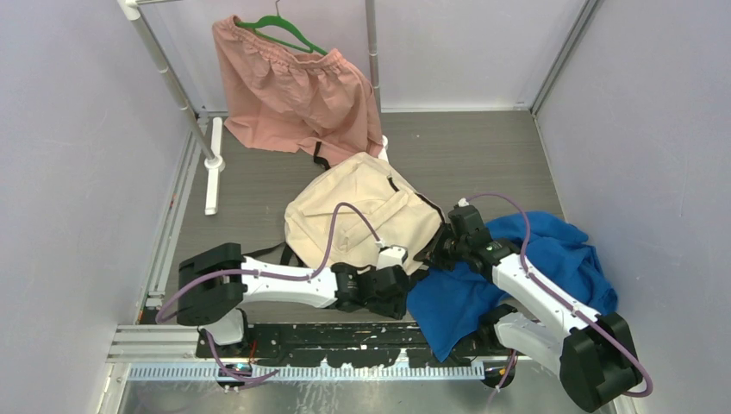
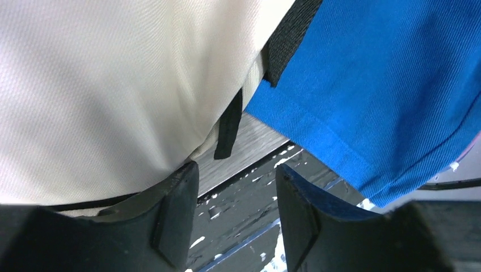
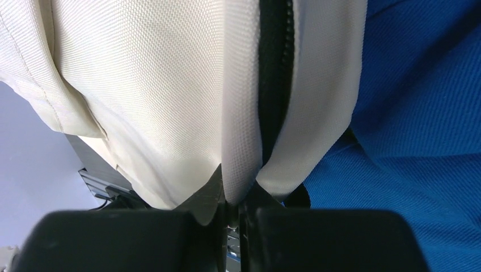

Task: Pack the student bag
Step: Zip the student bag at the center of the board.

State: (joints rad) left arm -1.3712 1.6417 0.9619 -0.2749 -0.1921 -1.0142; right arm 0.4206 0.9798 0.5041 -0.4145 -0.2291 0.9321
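Slippage of the thin student bag (image 1: 362, 207) fold beside the black zipper (image 3: 275, 85) from the clenched right pincer (image 3: 235, 207), likely under a hard tug, left pincer (image 2: 235, 170) released and empty, bag lying on the tabletop (image 1: 250, 181) against the blue cloth (image 1: 560, 250).

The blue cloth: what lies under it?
Under the blue cloth only the grey table and the black front rail show at its edges. Anything beneath its middle is covered.

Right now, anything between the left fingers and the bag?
Nothing visible. The bag sits right at one of the left fingers, and the blue cloth at the other. Mostly the black front rail shows between them.
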